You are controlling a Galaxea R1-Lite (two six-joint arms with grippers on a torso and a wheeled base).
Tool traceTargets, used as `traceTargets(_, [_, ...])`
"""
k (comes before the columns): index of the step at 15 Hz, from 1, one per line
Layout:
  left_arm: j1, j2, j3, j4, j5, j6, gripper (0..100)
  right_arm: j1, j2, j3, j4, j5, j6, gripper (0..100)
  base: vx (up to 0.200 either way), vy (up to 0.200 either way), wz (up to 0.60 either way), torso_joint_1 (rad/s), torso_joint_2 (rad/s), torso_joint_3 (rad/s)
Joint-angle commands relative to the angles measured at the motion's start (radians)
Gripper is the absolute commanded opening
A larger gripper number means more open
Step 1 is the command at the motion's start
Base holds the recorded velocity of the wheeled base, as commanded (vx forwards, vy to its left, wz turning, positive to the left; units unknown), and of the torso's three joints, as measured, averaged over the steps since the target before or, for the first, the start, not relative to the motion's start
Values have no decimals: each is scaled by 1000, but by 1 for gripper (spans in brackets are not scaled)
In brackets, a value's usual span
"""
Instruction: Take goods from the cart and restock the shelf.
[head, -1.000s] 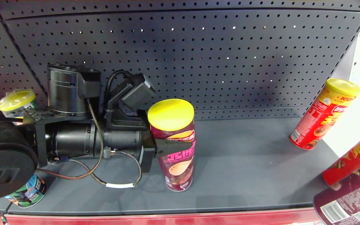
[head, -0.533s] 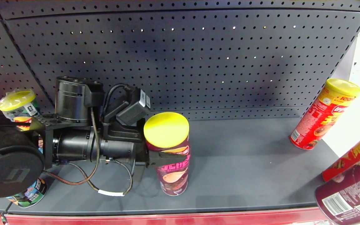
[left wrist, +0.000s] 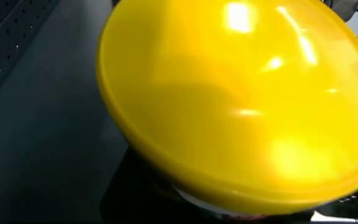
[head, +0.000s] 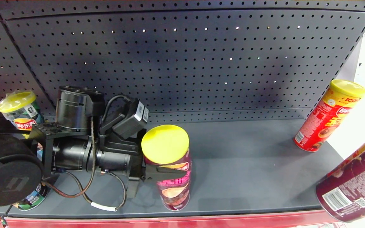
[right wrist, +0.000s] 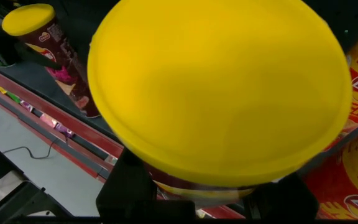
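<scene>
Shelf [head: 249, 177]: the dark deck is carrying the work, with the pegboard back [head: 201, 63] standing well behind.

Left gripper [head: 169, 172]: it is reaching in sideways from the robot's left and clamping the maroon can [head: 173, 190] across the upper body, just under the lid.

Maroon can: it is standing upright near the front lip of the shelf. I cannot tell whether the base is bearing on the deck or hanging just above it.

Judgement, step in hand: the can is being set down.
- The base is sitting very close to the lip, so the can should be seated flat and farther in before the fingers let go.
- The release should be slow and level. A tall narrow can gripped this high is likely to tip if a finger drags.
- The red can [head: 326, 117] at the right end and the short green can [head: 21, 110] at the left are both standing well apart.

Right gripper [right wrist: 210, 202]: it is holding a second maroon can [head: 353, 186], tilted, off the shelf's right front corner.

Appearance: the maroon can is showing a glossy pink-and-maroon print. Its yellow lid [head: 165, 144] is sitting flush, smooth and undented.
</scene>
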Motion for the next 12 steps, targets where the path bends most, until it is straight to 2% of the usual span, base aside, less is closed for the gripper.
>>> traceTargets(1, [-1,-20,21,-1,-1,0,0,1,6,-1,0,0,0,0,0,0,0,0,0,0])
traceTargets(8, [-17,-35,53,-1,-45,0,0,1,8,-2,-2,0,0,0,0,0,0,0,0,0])
traceTargets(12, [-31,-32,72,-3,-39,1,0,1,11,-13,-2,0,0,0,0,0,0,0,0,0])
